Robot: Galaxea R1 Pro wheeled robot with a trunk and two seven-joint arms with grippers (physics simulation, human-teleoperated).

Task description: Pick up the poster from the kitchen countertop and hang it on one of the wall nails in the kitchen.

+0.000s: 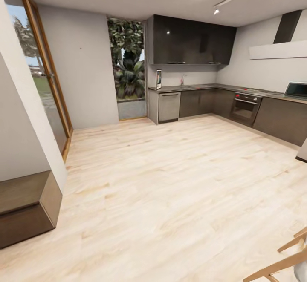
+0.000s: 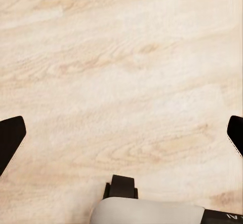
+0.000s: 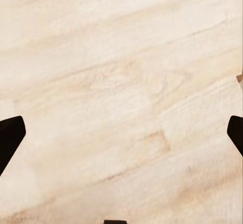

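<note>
Far across the room the poster (image 1: pixel 159 79) stands upright at the left end of the kitchen countertop (image 1: pixel 213 88), seen as a small white-bordered rectangle against the wall. The grey countertop runs along dark cabinets and turns the corner to the right, with a slim tap (image 1: pixel 182 79) by the sink. My left gripper (image 2: pixel 121 133) hangs open over bare wood floor, its dark fingertips (image 2: pixel 11 138) far apart. In the right wrist view my right gripper (image 3: pixel 121 135) is open too, above floorboards, with nothing between its fingers.
A wide light wood floor (image 1: pixel 170 179) lies between me and the kitchen. A brown low cabinet (image 1: pixel 25 207) sits at the near left beside a white wall. Wooden chair parts (image 1: pixel 285 256) poke in at the near right. An oven (image 1: pixel 245 107) and microwave (image 1: pixel 296 90) line the right counter.
</note>
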